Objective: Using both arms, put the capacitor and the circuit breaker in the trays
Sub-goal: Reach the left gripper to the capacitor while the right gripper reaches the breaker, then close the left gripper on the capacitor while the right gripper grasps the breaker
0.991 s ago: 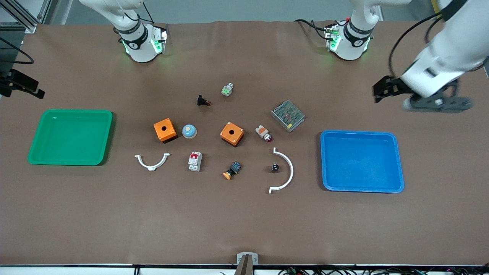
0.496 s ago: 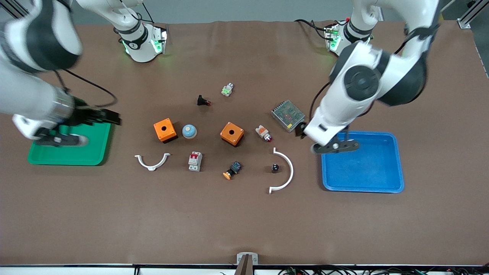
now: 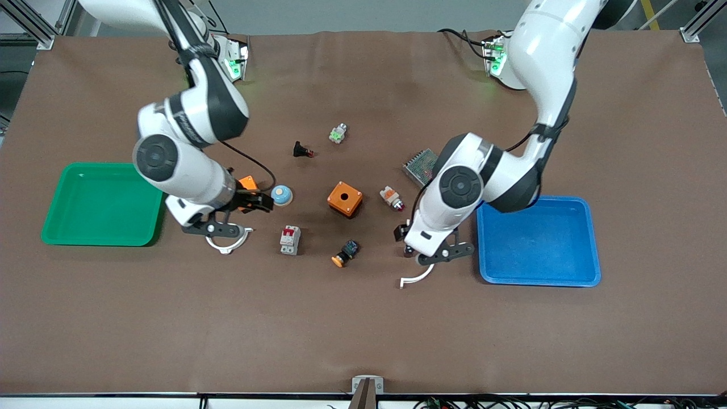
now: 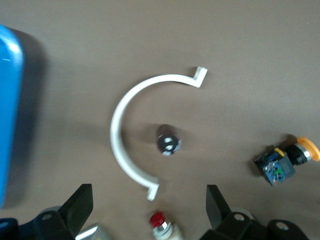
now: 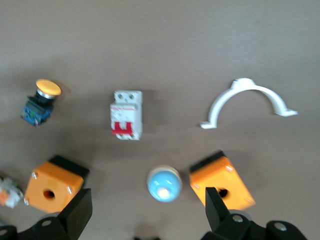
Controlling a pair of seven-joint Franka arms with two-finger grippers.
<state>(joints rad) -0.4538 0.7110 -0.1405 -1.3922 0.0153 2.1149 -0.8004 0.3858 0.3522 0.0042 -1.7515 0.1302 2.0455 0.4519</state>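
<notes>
In the left wrist view, the capacitor [image 4: 168,142] shows whole below the spread left claw [image 4: 150,205].

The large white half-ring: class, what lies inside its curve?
In the left wrist view, the capacitor stands alone inside the large white half-ring, touching nothing. In the front view the left pincer, fingers open, covers it.

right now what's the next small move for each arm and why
Probably a straight descent for the left gripper: its open fingers already bracket the capacitor, which stands inside the white curved bracket. The right gripper, also open, sits over the blue dome, so it should likely shift toward the circuit breaker first, then lower.
</notes>
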